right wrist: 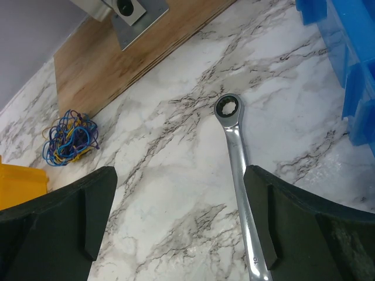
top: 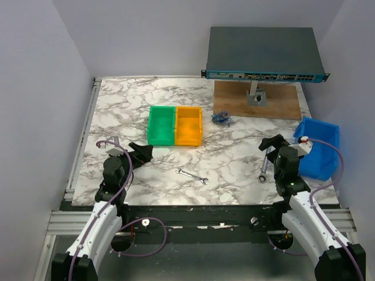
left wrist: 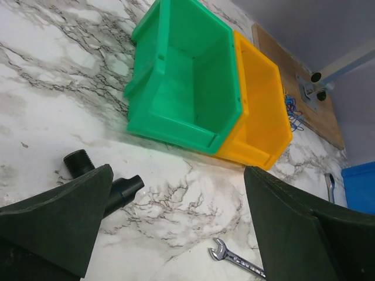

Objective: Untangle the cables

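The cables (top: pixel 221 119) are a small tangled bunch of thin wires, mostly blue with some yellow and dark strands. They lie on the marble table just right of the orange bin and in front of the wooden board. The same bunch (right wrist: pixel 69 137) shows at the left of the right wrist view, and part of it (left wrist: pixel 293 111) behind the orange bin in the left wrist view. My left gripper (top: pixel 140 153) (left wrist: pixel 179 222) is open and empty, low over the table before the green bin. My right gripper (top: pixel 274 143) (right wrist: pixel 181 222) is open and empty, well to the right of the cables.
A green bin (top: pixel 161 124) and an orange bin (top: pixel 189 125) stand side by side mid-table. A blue bin (top: pixel 319 146) sits at the right edge. A small wrench (top: pixel 193 176) lies near the front. A ratchet wrench (right wrist: pixel 237 158) lies by my right finger. A network switch (top: pixel 263 55) stands over the wooden board (top: pixel 275 102).
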{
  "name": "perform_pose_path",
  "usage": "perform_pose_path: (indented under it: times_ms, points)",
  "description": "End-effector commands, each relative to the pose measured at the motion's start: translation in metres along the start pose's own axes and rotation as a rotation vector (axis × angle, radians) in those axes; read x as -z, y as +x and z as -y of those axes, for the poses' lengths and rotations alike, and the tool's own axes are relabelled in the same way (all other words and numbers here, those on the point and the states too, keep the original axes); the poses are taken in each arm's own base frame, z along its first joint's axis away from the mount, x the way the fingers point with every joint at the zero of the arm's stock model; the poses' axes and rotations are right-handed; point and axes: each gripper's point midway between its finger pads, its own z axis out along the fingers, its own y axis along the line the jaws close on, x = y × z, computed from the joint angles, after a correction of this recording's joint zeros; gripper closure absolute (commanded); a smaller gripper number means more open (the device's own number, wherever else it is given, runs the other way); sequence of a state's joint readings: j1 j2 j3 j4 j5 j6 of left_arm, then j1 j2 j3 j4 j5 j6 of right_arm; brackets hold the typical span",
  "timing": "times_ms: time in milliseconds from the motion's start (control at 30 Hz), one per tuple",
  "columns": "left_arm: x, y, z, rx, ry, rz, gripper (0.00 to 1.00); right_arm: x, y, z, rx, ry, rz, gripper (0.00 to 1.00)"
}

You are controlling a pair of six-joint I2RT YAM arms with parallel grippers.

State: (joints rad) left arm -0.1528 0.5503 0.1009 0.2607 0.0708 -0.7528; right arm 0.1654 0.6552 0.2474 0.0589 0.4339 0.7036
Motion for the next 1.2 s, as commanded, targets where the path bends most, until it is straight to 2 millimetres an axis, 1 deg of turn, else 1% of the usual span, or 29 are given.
perform_pose_path:
  times_ms: [0,67,133,200,267,300,333,400,500,567,667,700,833,867,900,967,1033,1100,1167]
  points:
    - [0.000,-0.009,0.020,-0.012,0.079,0.010,0.01,0.002,0.000,-0.002,0.008,-0.010,-0.005,0.00]
    - [0.001,-0.005,0.027,-0.042,0.128,-0.009,0.01,0.002,0.002,-0.005,0.012,-0.031,-0.016,0.00]
    - [0.004,0.000,0.039,-0.092,0.207,-0.036,0.01,0.002,0.007,-0.010,0.024,-0.066,-0.035,0.00]
    - [0.011,0.010,0.056,-0.150,0.334,-0.079,0.01,0.003,0.010,-0.020,0.043,-0.122,-0.052,0.00]
    - [0.018,0.014,0.071,-0.178,0.433,-0.100,0.01,0.005,0.015,-0.033,0.072,-0.202,-0.076,0.00]
    - [0.019,0.015,0.074,-0.183,0.453,-0.104,0.01,0.007,0.019,-0.040,0.088,-0.251,-0.093,0.00]
    - [0.018,0.016,0.075,-0.179,0.455,-0.110,0.01,0.010,0.024,-0.052,0.100,-0.325,-0.117,0.00]
    - [0.018,0.019,0.076,-0.180,0.452,-0.125,0.01,0.014,0.034,-0.069,0.109,-0.431,-0.158,0.00]
    - [0.019,0.022,0.079,-0.187,0.461,-0.122,0.01,0.007,0.047,-0.081,0.127,-0.462,-0.242,0.00]
    - [0.020,0.024,0.083,-0.197,0.474,-0.127,0.02,0.001,0.055,-0.094,0.123,-0.503,-0.298,0.00]
    - [0.021,0.027,0.088,-0.213,0.486,-0.136,0.01,-0.010,0.069,-0.112,0.108,-0.535,-0.371,0.02]
    - [0.022,0.028,0.089,-0.218,0.487,-0.139,0.01,-0.014,0.068,-0.120,0.103,-0.547,-0.372,0.03]
    - [0.023,0.030,0.092,-0.229,0.497,-0.145,0.01,-0.039,0.080,-0.145,0.090,-0.549,-0.403,0.02]
    - [0.022,0.030,0.090,-0.232,0.486,-0.146,0.01,-0.046,0.081,-0.153,0.088,-0.555,-0.409,0.02]
    - [0.020,0.030,0.086,-0.232,0.463,-0.143,0.01,-0.054,0.087,-0.157,0.089,-0.545,-0.428,0.01]
    - [0.018,0.029,0.080,-0.239,0.426,-0.138,0.01,-0.071,0.093,-0.167,0.083,-0.527,-0.446,0.00]
    - [0.019,0.027,0.079,-0.243,0.420,-0.124,0.02,-0.086,0.100,-0.171,0.080,-0.499,-0.455,0.00]
    - [0.020,0.026,0.078,-0.244,0.416,-0.110,0.02,-0.099,0.107,-0.170,0.081,-0.446,-0.457,0.00]
    - [0.021,0.024,0.077,-0.245,0.413,-0.102,0.01,-0.109,0.114,-0.171,0.079,-0.410,-0.459,0.00]
